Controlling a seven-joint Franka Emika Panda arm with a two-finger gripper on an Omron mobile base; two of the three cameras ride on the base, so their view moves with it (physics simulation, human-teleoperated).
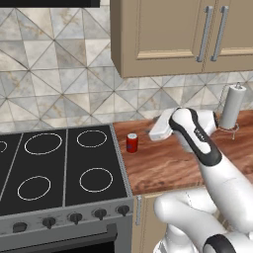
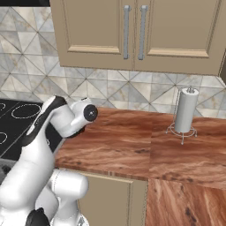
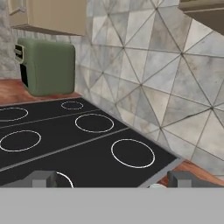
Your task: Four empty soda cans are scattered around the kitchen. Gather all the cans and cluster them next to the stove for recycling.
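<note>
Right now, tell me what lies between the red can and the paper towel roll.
In the left base view, the arm's white wrist hangs between the red can and the paper towel roll.

White arm bent forward, gripper [image 3: 112,179] open

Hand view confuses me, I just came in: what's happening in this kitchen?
A white robot arm is at the wooden counter beside the stove. One red soda can stands upright on the counter right next to the stove's edge. The hand is open and holds nothing, pointing across the cooktop toward a green coffee machine. A paper-towel roll stands farther along.
</note>
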